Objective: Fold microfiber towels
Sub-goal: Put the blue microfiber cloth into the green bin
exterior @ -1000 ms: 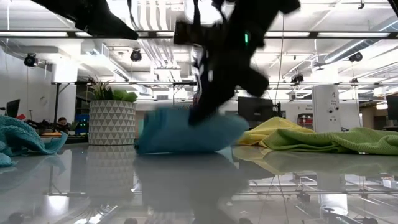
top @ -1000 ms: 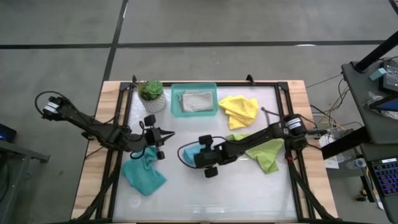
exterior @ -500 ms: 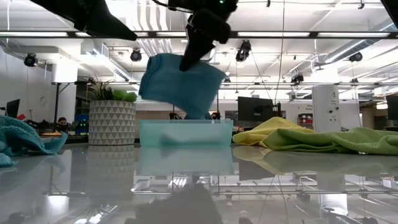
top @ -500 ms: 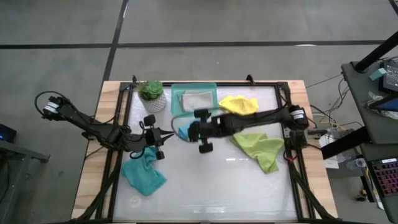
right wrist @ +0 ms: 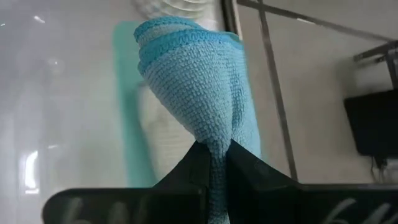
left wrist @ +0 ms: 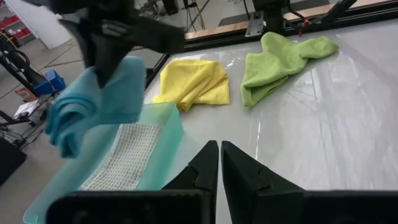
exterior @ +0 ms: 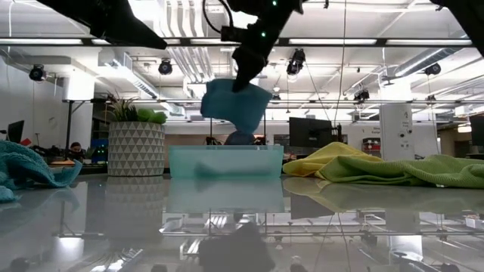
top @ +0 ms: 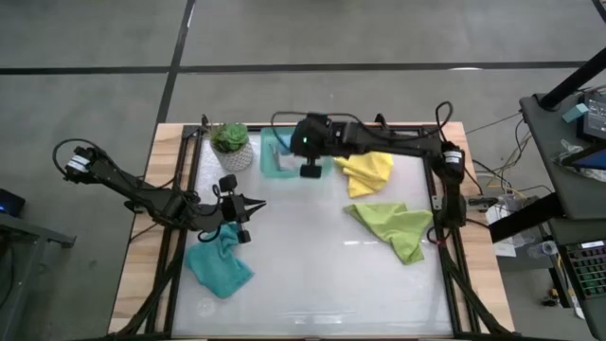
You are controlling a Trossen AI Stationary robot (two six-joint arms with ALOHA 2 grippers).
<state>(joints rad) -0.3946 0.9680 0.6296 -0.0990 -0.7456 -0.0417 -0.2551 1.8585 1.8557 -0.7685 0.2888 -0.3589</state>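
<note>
One blue towel hangs folded from the right gripper, whose jaws are clenched on the cloth's pinched edge. The towel is clear of every surface and hangs directly above the tray, with open air between its lower edge and the tray rim. Inside the tray, below the jaws, lies a grey towel, flat on the tray floor.

Right of the right gripper's jaws in the high view, the yellow towel lies bunched on the table, just beside the tray. The green towel lies spread out nearer the front edge, apart from the yellow one. A potted plant stands on the other side of the tray.

The left gripper waits above the table with its jaws pressed together on nothing, its tips pointing toward the table's middle. Behind and below those jaws, toward the front left corner, the second blue towel lies crumpled on the table.
</note>
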